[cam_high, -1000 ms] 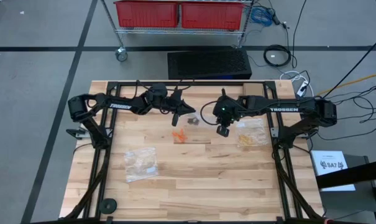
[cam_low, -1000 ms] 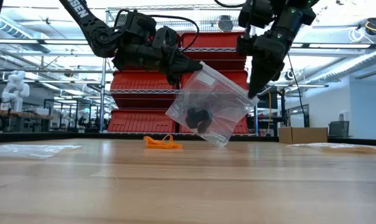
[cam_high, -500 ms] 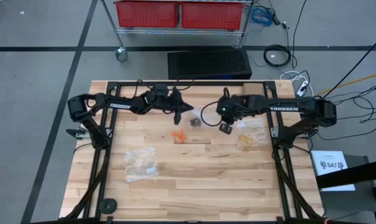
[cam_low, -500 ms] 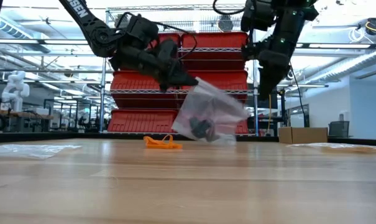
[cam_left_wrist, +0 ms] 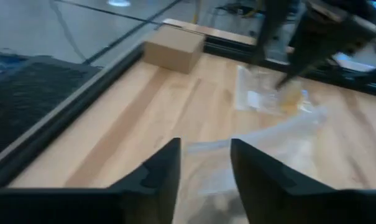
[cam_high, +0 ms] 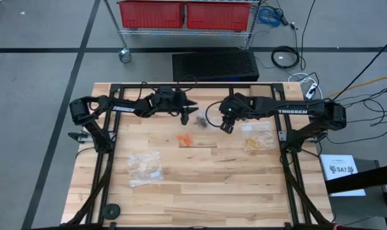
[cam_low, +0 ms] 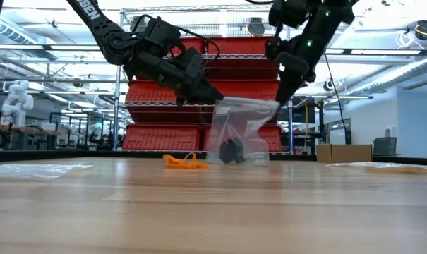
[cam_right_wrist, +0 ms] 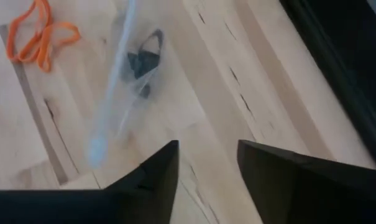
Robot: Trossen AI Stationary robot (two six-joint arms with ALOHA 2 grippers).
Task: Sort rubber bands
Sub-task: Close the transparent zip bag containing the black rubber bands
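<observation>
A clear zip bag [cam_low: 243,125] with black rubber bands [cam_low: 231,149] in it stands with its bottom on the table at the far middle [cam_high: 200,121]. My left gripper [cam_low: 214,96] is open at the bag's upper left corner and slants down toward it. My right gripper [cam_low: 278,95] is open above the bag's upper right corner; in its wrist view the bag [cam_right_wrist: 122,93] lies beyond the fingers, apart from them. Loose orange rubber bands [cam_high: 185,138] lie on the table just nearer than the bag. My left gripper stands open with the bag's top edge [cam_left_wrist: 206,148] right at its fingertips. I cannot tell whether a finger touches it. The bag's bottom rests on the table.
A clear bag with pale bands [cam_high: 145,167] lies on the near left, another bag [cam_high: 258,136] at the right under my right arm. A cardboard box [cam_left_wrist: 174,48] sits at the far edge. Black frame rails [cam_high: 103,160] run along the table's sides.
The bag hung tilted and clear of the table between both grippers. My right gripper has let go of its corner; the bag swung down under my left gripper, and its bottom has come onto the table. My left gripper has tipped downward.
</observation>
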